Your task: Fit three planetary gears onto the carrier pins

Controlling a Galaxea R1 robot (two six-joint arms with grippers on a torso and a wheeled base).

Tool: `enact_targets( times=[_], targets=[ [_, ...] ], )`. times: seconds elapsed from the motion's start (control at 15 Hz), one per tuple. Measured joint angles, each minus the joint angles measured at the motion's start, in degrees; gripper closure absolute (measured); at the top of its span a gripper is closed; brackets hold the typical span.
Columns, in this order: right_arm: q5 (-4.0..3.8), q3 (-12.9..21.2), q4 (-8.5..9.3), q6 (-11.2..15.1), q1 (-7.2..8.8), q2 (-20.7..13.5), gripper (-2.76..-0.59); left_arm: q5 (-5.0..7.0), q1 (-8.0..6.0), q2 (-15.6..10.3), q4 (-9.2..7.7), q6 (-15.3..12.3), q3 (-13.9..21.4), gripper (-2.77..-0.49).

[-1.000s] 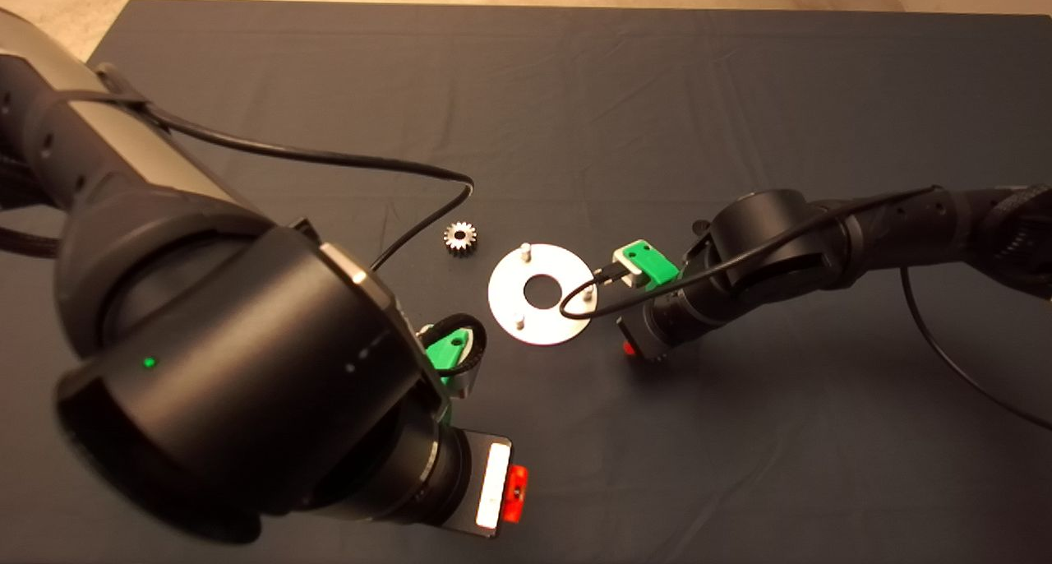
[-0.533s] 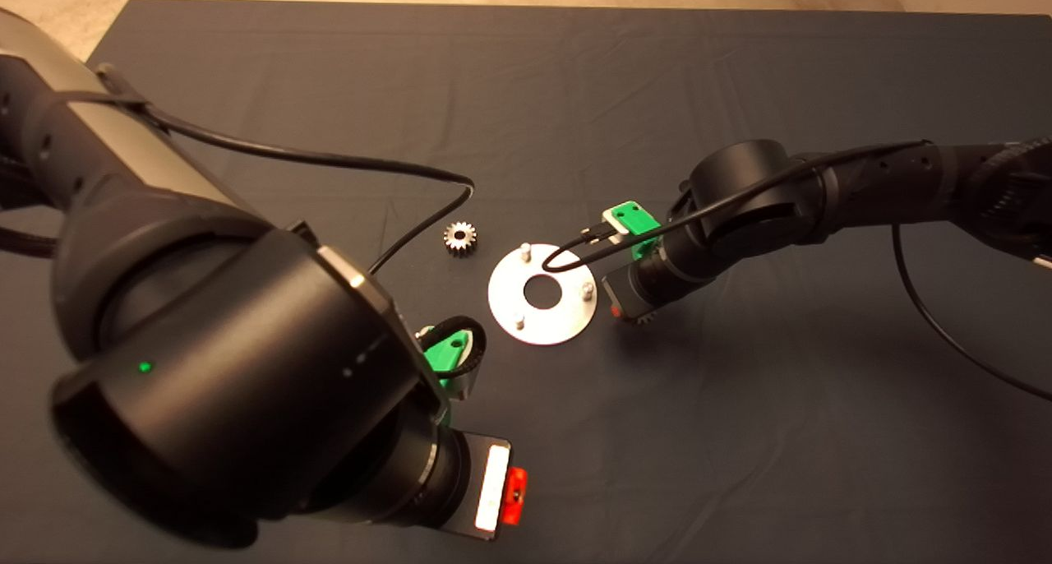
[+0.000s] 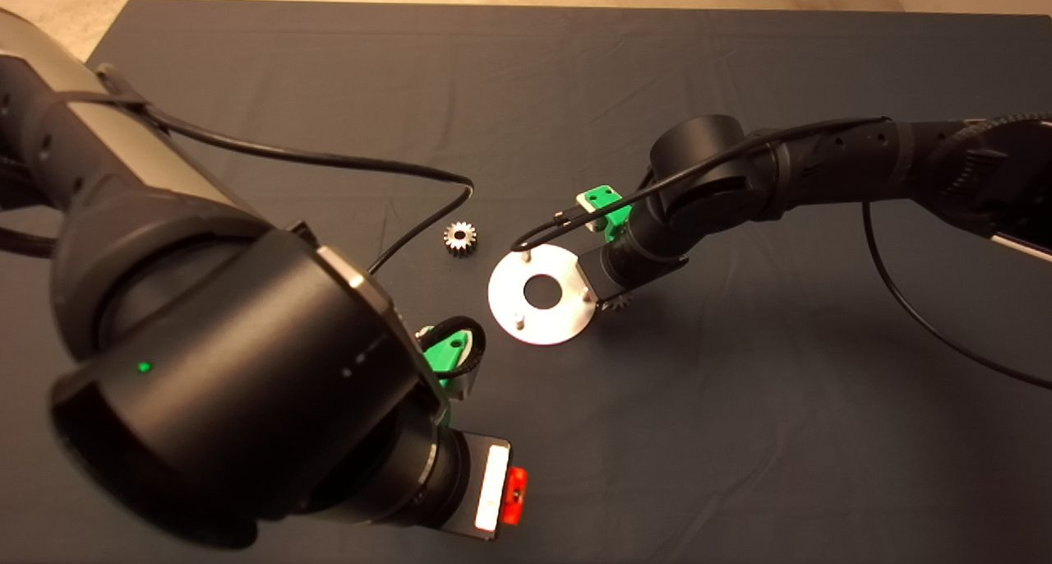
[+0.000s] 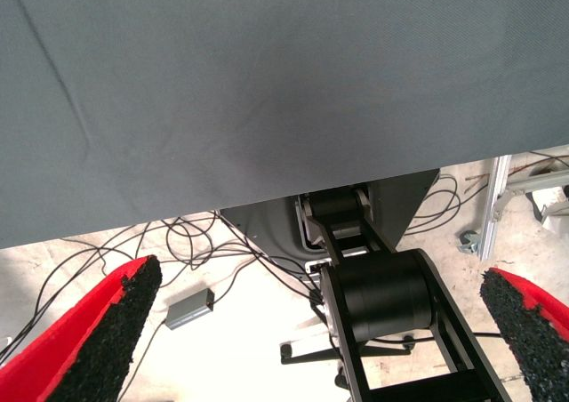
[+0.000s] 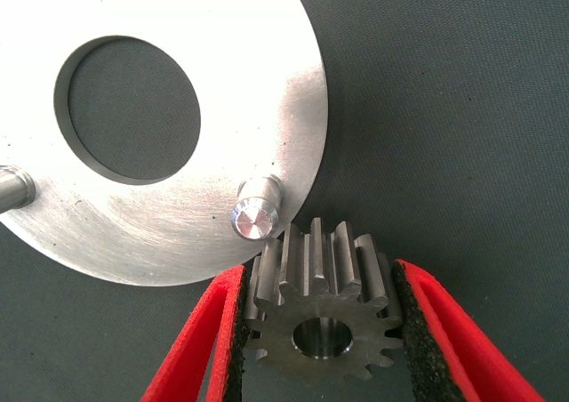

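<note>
The shiny silver disc [image 3: 567, 321] lies mid-mat with three upright carrier pins [image 3: 526, 254]. My right gripper [image 3: 610, 299] is at the disc's right edge, shut on a planetary gear [image 3: 616, 304]. In the right wrist view the gripper [image 5: 320, 277] holds the gear [image 5: 320, 309] by its toothed sides, just beside one pin [image 5: 252, 218] and off the rim of the disc [image 5: 160, 224]. A second gear [image 3: 460, 238] lies flat on the mat, up and left of the disc. A third gear is out of view. My left gripper [image 3: 514, 496] is parked at the lower left, open and empty [image 4: 320, 331].
The left arm's big black body [image 3: 222, 358] fills the lower left of the head view, and its cable [image 3: 411, 169] loops close to the loose gear. The right arm's cable [image 3: 559, 219] hangs over the disc's far side. The left wrist view shows the mat edge and floor cables.
My right gripper has carried the gear up and to the left, from the mat right of the disc to the disc's right edge by a pin. The left arm has not moved.
</note>
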Motion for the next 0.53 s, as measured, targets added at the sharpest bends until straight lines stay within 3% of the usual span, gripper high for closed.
enact_targets(
  times=[0.2, 0.53],
  targets=[
    [-0.30, -0.89, 0.43, -0.01, 0.52, 0.68, -1.02, 0.00, 0.00, 0.00, 0.00, 0.00, 0.00, -2.62],
    [0.18, -2.40, 0.48, -0.03, 2.40, 1.58, -1.02, 0.00, 0.00, 0.02, 0.02, 0.00, 0.00, -2.62]
  ],
)
